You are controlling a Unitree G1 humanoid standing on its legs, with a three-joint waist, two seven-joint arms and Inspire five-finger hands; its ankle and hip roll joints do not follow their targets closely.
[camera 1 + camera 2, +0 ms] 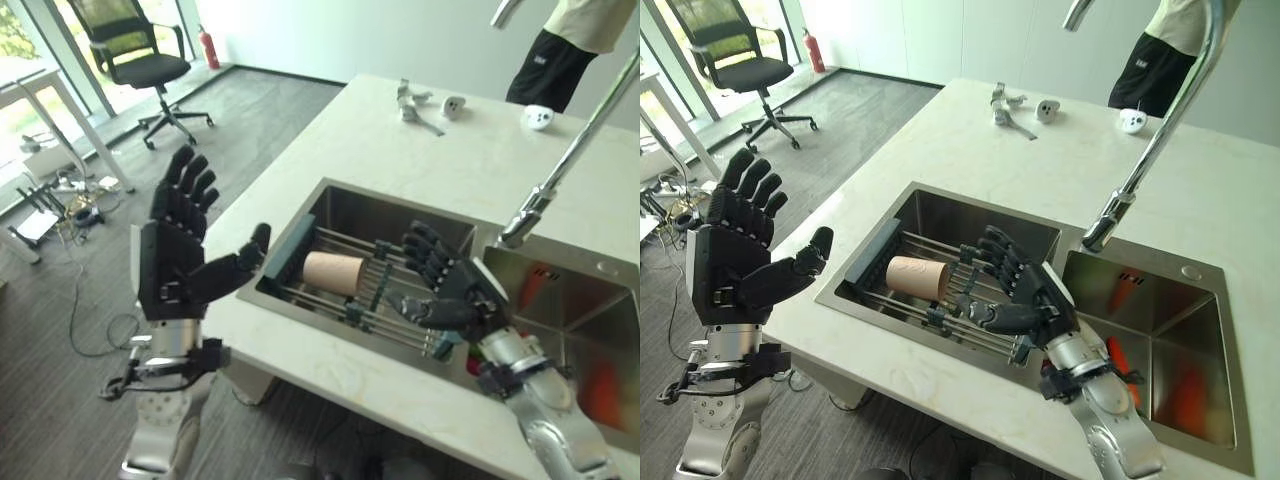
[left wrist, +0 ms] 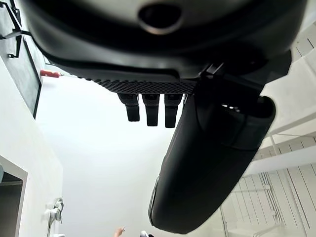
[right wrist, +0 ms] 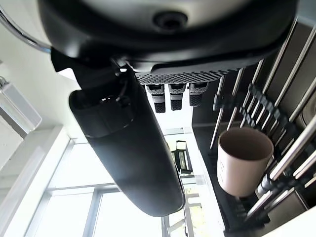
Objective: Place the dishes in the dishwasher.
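Sideways on the sink rack (image 1: 400, 318) lies a plain beige cup (image 1: 333, 272), mouth toward the right hand (image 1: 452, 293); both it and the left hand (image 1: 175, 262) spread, empty.

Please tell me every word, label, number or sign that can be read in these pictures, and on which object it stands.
No text can be read in any view.
The cup lying on the rack in the sink: no print shows.
The fire extinguisher on the floor: any label is too small to read.
The small white objects on the counter: no marking legible.
The left hand and right hand: no lettering visible.
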